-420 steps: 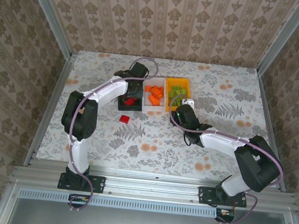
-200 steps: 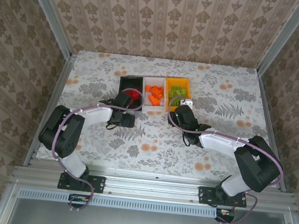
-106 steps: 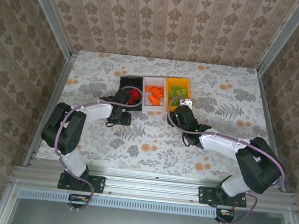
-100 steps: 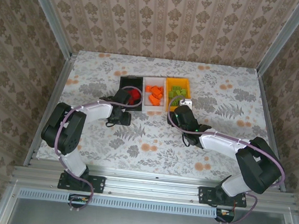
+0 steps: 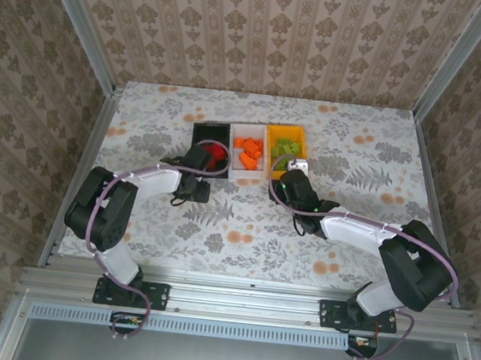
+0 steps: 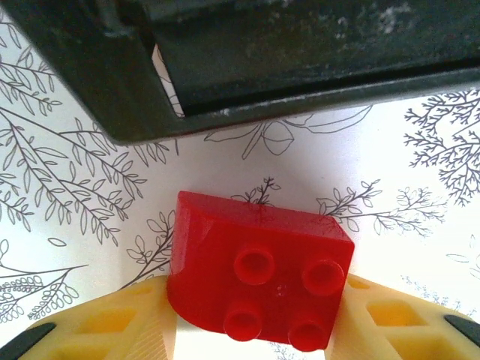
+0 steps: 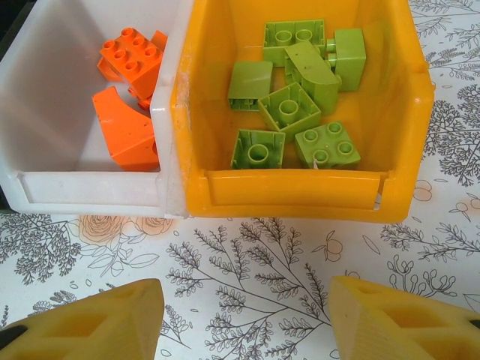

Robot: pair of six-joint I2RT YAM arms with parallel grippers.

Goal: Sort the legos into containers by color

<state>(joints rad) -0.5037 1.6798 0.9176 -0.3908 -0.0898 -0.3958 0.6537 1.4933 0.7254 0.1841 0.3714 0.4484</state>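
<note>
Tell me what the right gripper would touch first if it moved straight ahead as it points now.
Most likely the front wall of the orange-yellow bin, which stands directly ahead of the right gripper; depth is unclear.

tablecloth: leafy floral print, lying flat
wallpaper: damask stuff, wrapping round from 9 to 3 o'clock
metal rail: running across at 6 o'clock

left jaws: moved off black bin, closed on red lego
</note>
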